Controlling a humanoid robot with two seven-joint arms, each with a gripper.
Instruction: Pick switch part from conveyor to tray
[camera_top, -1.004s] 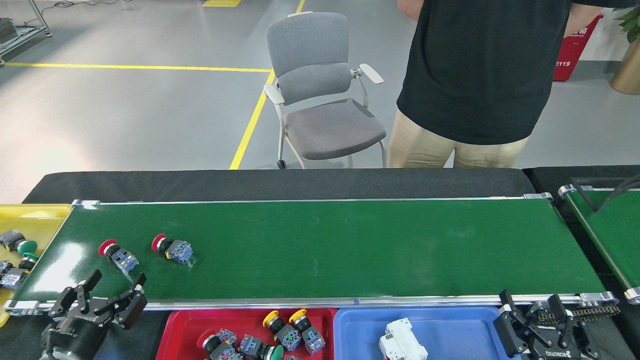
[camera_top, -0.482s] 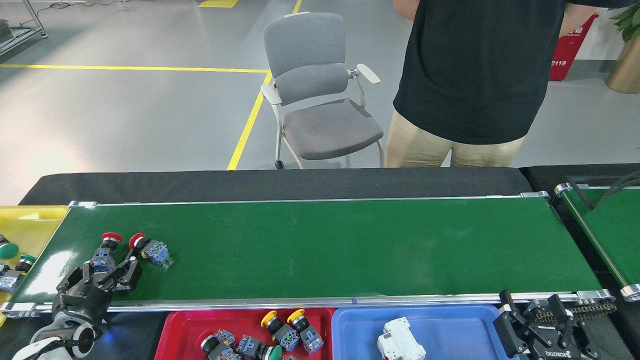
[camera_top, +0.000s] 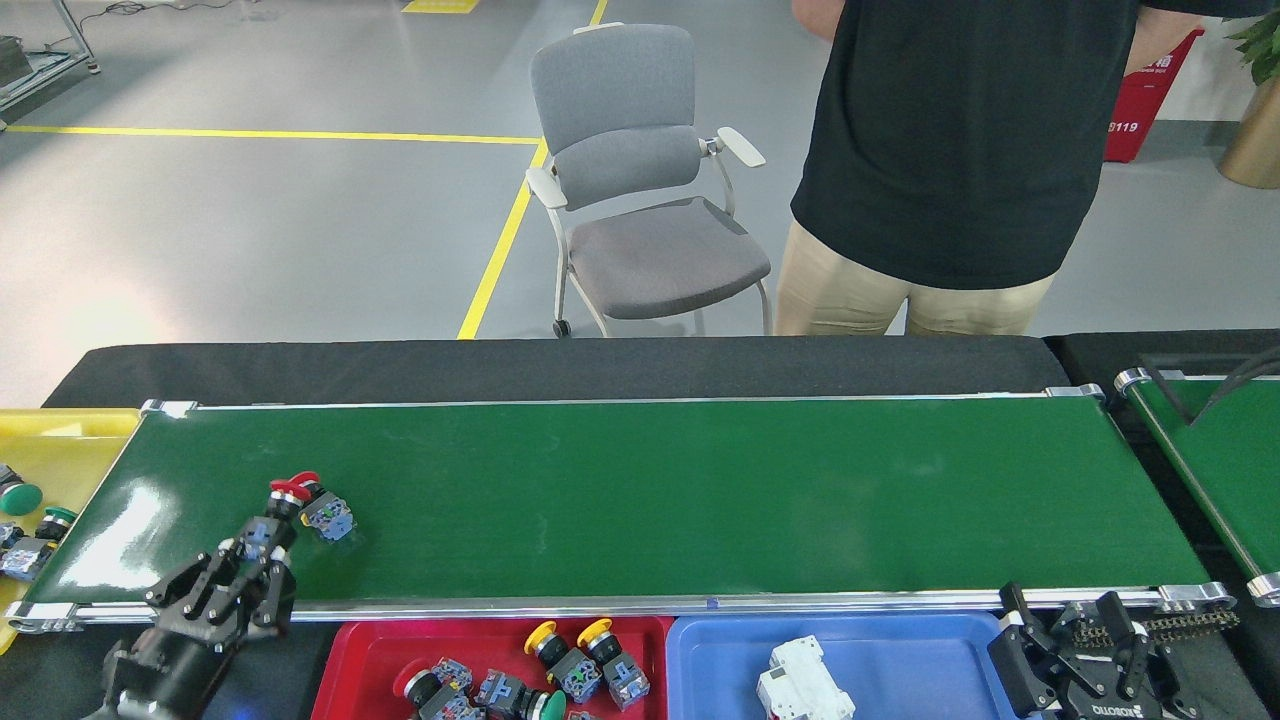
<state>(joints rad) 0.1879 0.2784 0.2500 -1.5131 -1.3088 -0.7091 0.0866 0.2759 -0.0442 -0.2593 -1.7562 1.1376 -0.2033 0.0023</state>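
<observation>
At the near left corner of the conveyor (camera_top: 640, 490), the left gripper (camera_top: 248, 560) has shifted since half a second ago: it was reaching onto the belt with its fingers around a red-capped switch part, and now it sits a little further right and closer to the near rail, with that part carried in it. A full second ago two red-capped parts lay apart on the belt with the gripper spread wide, short of them; now only one lies free.

Its dark fingers (camera_top: 215, 590) are drawn in on the held switch part (camera_top: 262, 528), whose blue-grey contact block shows between the fingertips and whose red cap sticks out beyond them, away from the wrist. The part looks raised off the belt, though how far I cannot tell. Just past the fingertips and slightly to their right lies a second switch part (camera_top: 322, 514), red cap and blue-grey block, on its side on the green surface; whether it touches the held one is unclear.

Below and to the right of the gripper sits the red tray (camera_top: 370, 640), holding several yellow, red and green capped switches. Far off at the conveyor's other end, the right gripper (camera_top: 1085, 640) rests by the blue tray (camera_top: 900, 650), fingers parted, holding nothing.
</observation>
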